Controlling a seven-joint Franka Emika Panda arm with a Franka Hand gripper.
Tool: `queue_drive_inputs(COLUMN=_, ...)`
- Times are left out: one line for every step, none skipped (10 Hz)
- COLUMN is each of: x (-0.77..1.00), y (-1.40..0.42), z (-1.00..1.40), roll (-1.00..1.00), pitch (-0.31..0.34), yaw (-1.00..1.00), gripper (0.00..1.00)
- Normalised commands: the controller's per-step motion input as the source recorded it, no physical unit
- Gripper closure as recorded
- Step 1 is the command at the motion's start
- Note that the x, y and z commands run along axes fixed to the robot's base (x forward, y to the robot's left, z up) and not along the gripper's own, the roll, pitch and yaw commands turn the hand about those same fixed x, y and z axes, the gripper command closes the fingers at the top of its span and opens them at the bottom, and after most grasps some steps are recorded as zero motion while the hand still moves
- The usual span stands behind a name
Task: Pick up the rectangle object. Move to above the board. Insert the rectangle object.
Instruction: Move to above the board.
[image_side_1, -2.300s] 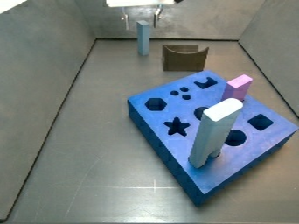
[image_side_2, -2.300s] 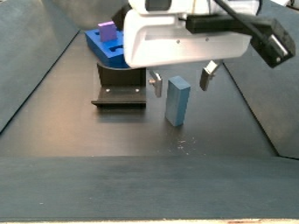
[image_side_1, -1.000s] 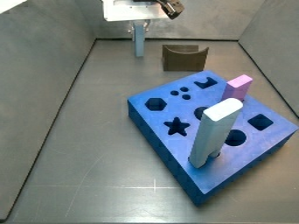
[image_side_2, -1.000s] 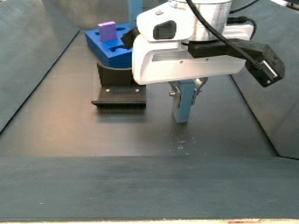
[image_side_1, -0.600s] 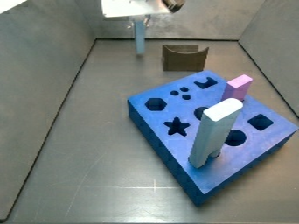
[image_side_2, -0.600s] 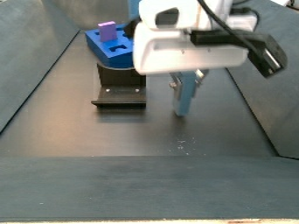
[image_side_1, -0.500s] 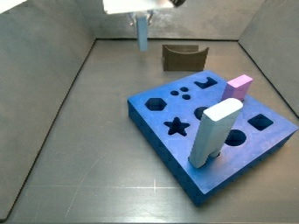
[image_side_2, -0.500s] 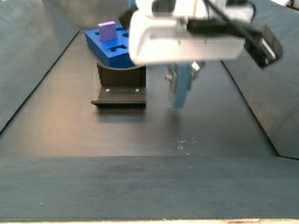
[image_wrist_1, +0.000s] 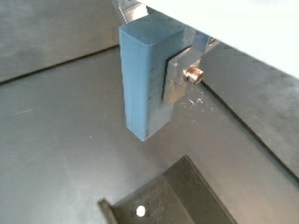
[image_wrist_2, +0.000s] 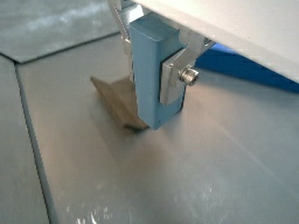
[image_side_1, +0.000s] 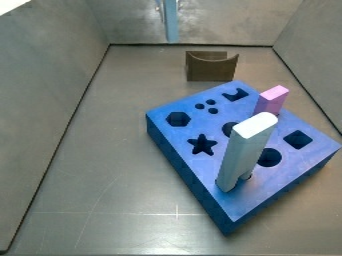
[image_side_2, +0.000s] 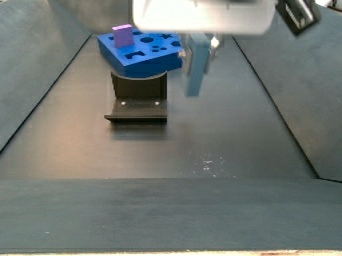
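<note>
My gripper is shut on the rectangle object, a slim pale blue bar, and holds it upright well above the floor. In both wrist views the bar sits between the silver fingers, its lower end free. In a side view only the bar's lower part shows at the frame's upper edge, beyond the fixture. The royal-blue board lies on the floor, apart from the bar.
The dark fixture stands between the bar and the board. On the board stand a thick pale post with a rounded top and a short pink block. Grey walls enclose the floor.
The gripper closed on the bar where it stood on the floor and has lifted it straight up; its lower end now hangs clear of the floor.
</note>
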Motion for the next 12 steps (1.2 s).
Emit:
queue_drive_inputs(x=0.17, y=-0.16, z=1.00, roll=0.21, pitch=0.197, yaw=0.06, gripper=1.00)
queue_drive_inputs(x=0.15, y=-0.14, z=1.00, roll=0.24, pitch=0.192, yaw=0.07, gripper=1.00)
queue_drive_inputs(x=0.13, y=-0.14, z=1.00, roll=0.26, pitch=0.195, yaw=0.07, gripper=1.00)
queue_drive_inputs(x=0.11, y=-0.12, z=1.00, roll=0.27, pitch=0.199, yaw=0.07, gripper=1.00)
queue_drive_inputs(x=0.08, y=-0.09, z=0.87, roll=0.25, pitch=0.191, yaw=0.07, gripper=1.00)
queue_drive_inputs(x=0.05, y=-0.05, z=0.67, roll=0.20, pitch=0.172, yaw=0.06, gripper=1.00)
queue_drive_inputs(x=0.03, y=-0.04, z=0.52, roll=0.18, pitch=0.161, yaw=0.06, gripper=1.00)
queue_drive_inputs(x=0.02, y=-0.03, z=0.31, roll=0.17, pitch=0.157, yaw=0.06, gripper=1.00)
queue_drive_inputs(x=0.02, y=-0.03, z=0.21, roll=0.18, pitch=0.159, yaw=0.06, gripper=1.00)
queue_drive_inputs(x=-0.06, y=-1.00, z=-0.09, roll=0.01, pitch=0.499, yaw=-1.00, gripper=1.00)
queue_drive_inputs(x=-0.06, y=-1.00, z=-0.10, roll=0.01, pitch=0.505, yaw=-1.00, gripper=1.00)
queue_drive_inputs(x=-0.06, y=-1.00, z=-0.09, roll=0.03, pitch=0.526, yaw=-1.00, gripper=1.00)
